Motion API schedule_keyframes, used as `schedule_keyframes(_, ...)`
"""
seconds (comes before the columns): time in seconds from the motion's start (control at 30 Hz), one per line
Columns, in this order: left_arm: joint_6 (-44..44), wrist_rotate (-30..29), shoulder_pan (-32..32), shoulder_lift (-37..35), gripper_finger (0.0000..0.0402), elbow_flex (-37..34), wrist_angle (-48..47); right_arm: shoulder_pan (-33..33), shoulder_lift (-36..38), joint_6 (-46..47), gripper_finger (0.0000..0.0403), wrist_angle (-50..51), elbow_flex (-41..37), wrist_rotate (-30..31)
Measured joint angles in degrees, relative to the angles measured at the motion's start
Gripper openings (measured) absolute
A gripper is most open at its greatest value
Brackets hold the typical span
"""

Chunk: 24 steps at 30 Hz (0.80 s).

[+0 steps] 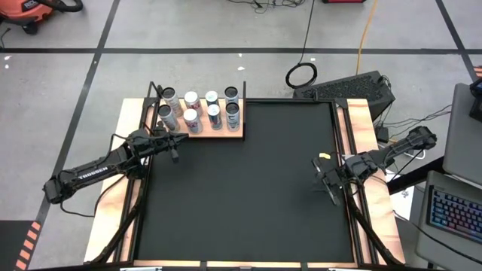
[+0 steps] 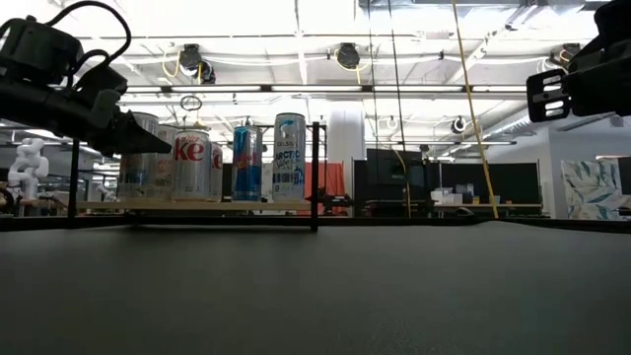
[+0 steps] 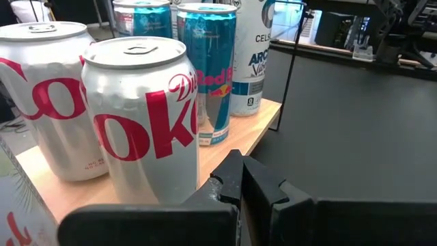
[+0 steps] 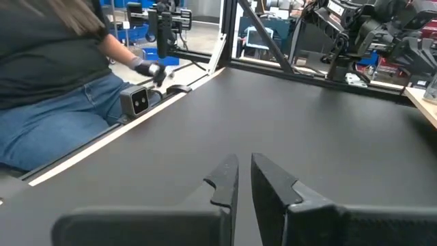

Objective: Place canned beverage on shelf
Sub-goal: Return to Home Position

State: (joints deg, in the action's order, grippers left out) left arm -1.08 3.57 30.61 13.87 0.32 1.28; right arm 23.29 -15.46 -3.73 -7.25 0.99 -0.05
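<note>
Beside shelf [image 1: 218, 133], left end effector [image 3: 240, 164] closed, right end effector [image 4: 244, 160] closed (person [image 4: 54, 82] wrist-view only)

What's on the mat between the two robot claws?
Nothing. The high view shows only bare black mat between the left gripper and the right gripper.

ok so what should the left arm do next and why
Probably draw the left gripper straight back from the shelf: it is shut and holds nothing, the cans stand upright on it, and the Diet Coke can is close ahead. The right gripper hovers over the mat.
</note>
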Motion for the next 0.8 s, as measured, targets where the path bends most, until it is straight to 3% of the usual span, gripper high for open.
schedule_keyframes(0.43,0.00,0.01,0.00,0.00,0.0011,-0.02,0.02,0.00,0.56,0.01,0.0025,0.27,-0.10,0.00)
schedule_keyframes(0.8,0.00,0.01,0.00,0.00,0.0011,-0.02,0.02,0.00,7.49,0.01,0.0025,0.76,-0.11,0.00)
